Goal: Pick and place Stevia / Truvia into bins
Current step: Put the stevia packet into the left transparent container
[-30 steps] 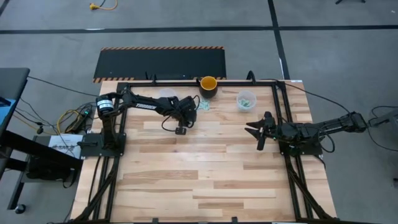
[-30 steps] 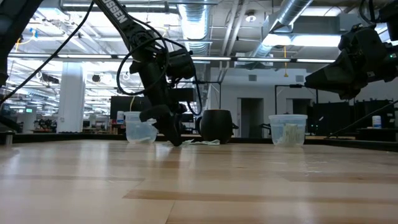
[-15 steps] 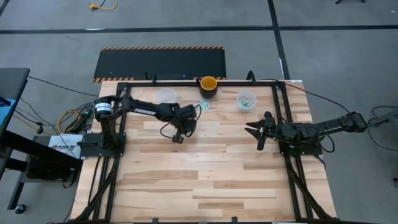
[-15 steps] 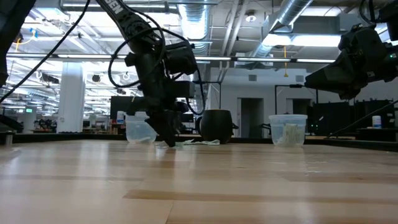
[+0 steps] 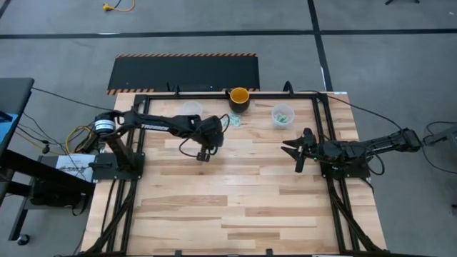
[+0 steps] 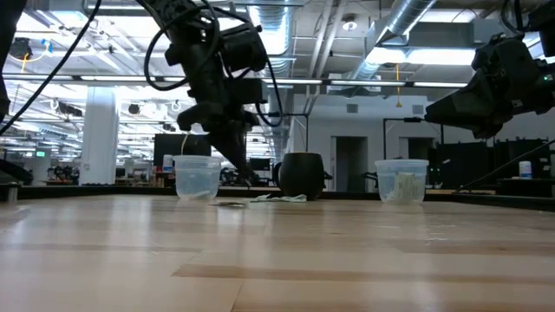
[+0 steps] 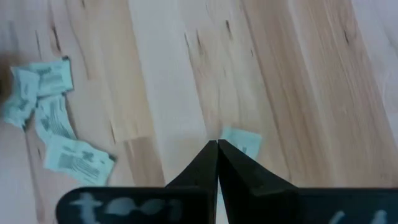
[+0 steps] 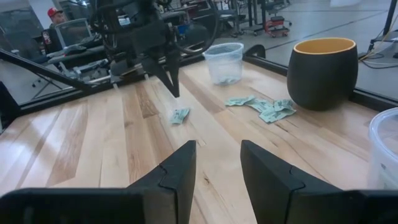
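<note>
Now: 2 clear bins, 1 loose sachet, pile of ~5; left tool closed empty, right tool partly open, empty.

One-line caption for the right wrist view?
Left gripper shut above a lone sachet; more sachets lie beside the dark cup.

left gripper above lone sachet; sachet pile beside dark cup; likely sachets in right bin
</note>
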`<state>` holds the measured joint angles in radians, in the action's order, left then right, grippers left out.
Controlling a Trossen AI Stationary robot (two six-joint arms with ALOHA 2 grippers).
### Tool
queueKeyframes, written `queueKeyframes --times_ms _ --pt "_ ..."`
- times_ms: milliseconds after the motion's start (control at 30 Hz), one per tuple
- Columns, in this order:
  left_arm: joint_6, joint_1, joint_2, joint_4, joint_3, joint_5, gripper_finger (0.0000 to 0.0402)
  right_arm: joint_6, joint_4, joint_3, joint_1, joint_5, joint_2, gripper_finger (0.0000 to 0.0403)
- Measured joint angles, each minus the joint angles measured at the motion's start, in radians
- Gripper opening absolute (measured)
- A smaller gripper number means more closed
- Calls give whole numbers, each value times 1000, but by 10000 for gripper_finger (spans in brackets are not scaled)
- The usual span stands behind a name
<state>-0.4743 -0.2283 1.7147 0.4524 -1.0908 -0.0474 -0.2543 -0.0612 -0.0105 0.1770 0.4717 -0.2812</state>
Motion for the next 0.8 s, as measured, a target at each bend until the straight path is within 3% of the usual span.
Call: queueKeyframes --times_ms 167,533,800 --pt "46 0 -2 50 0 0 24 0 0 0 0 0 0 121" --pt "93 0 35 48 -1 4 148 0 0 0 0 0 0 121" --pt "92 2 135 50 0 3 165 0 0 0 0 0 0 121"
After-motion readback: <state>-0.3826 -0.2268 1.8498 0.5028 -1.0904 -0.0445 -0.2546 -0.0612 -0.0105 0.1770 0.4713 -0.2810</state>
